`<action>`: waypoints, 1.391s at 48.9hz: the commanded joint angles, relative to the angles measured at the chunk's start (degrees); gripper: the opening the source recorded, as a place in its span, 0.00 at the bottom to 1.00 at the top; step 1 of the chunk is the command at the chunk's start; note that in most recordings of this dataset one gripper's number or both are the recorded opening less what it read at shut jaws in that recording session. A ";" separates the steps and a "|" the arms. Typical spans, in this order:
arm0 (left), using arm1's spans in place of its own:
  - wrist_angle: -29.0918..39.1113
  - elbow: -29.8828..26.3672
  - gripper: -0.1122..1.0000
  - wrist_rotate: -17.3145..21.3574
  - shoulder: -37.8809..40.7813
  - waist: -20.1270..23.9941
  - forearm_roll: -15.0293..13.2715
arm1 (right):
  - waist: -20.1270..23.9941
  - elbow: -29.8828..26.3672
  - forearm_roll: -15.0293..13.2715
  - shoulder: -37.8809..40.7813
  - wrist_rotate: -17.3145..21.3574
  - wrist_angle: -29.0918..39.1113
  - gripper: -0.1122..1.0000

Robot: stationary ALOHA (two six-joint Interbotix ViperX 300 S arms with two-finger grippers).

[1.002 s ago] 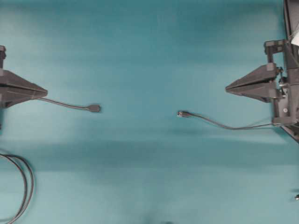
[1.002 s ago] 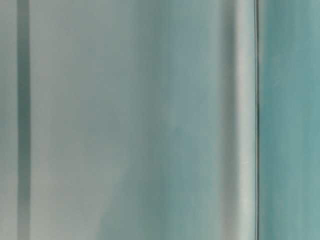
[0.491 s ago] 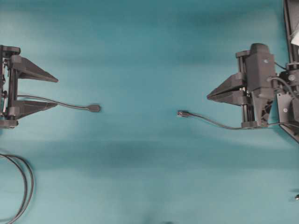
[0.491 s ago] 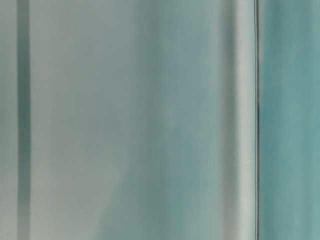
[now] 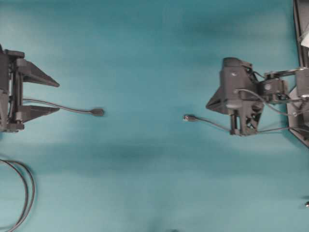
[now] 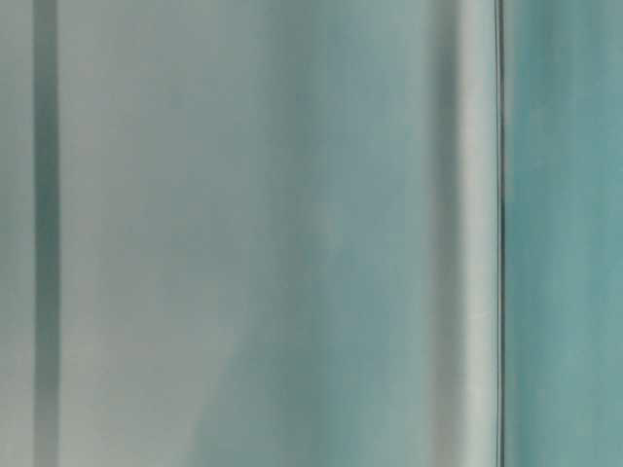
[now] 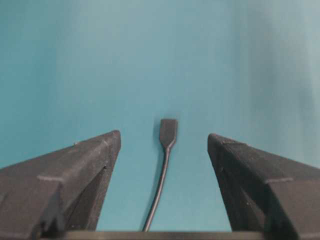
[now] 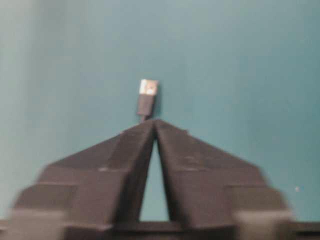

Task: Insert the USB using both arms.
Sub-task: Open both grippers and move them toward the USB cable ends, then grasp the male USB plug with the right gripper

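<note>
The USB lies mid-table, its silvery plug pointing left and its thin black cable trailing right beneath my right gripper. In the right wrist view the USB lies just beyond the right gripper, whose fingertips meet, gripping nothing. My left gripper stands wide open at the left edge. The cable with the dark rounded socket runs out between its fingers. Seen from the left wrist, that socket lies on the mat ahead, level with the tips of the left gripper, untouched.
A doubled black cable loop lies at the lower left. A dark frame borders the right edge, and a small dark thing sits at the lower right. The table-level view shows only blurred teal and grey bands.
The left gripper has opened wide around the socket cable. The right arm has swung left and turned, bringing its fingertips close to the USB plug. Both cables lie unmoved.
</note>
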 commanded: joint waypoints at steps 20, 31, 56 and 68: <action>-6.33 -0.18 0.85 1.49 9.23 0.26 0.00 | 0.09 -3.69 -0.09 10.28 0.70 -0.70 0.58; -10.02 -0.79 0.85 6.86 14.33 0.26 0.00 | 0.62 -5.71 -0.09 14.85 0.79 -0.62 0.58; -10.81 -1.49 0.79 7.65 20.30 0.88 -0.35 | 0.62 -8.09 0.00 20.83 0.79 -0.70 0.57; -10.81 -1.49 0.79 7.21 20.65 0.88 -0.35 | 0.62 -9.14 -0.09 23.12 0.79 -0.70 0.57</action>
